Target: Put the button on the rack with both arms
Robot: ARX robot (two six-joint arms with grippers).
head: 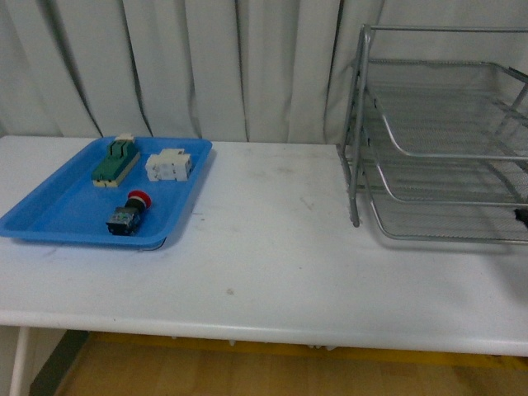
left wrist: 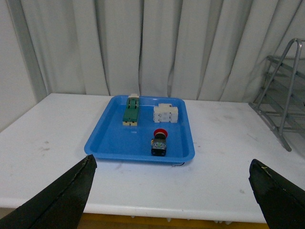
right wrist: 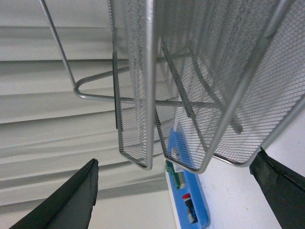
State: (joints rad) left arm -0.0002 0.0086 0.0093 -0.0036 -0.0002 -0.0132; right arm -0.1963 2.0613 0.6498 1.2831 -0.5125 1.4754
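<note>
The button (head: 129, 213), red cap on a dark body, lies on its side in the blue tray (head: 49, 216) at the table's left. It also shows in the left wrist view (left wrist: 159, 141) and the right wrist view (right wrist: 189, 205). The silver wire rack (head: 437, 140) stands at the right. My left gripper (left wrist: 174, 188) is open and empty, well short of the tray, near the table's front edge. My right gripper (right wrist: 174, 191) is open and empty, right beside the rack (right wrist: 200, 86), which fills its view. Only a dark tip (head: 521, 216) of the right gripper shows in the front view.
In the blue tray (left wrist: 114, 143), a green-and-cream connector strip (head: 115, 161) and a white terminal block (head: 169, 164) lie behind the button. White curtains hang behind the white table (head: 272, 239). The table's front edge runs across the lower front view.
</note>
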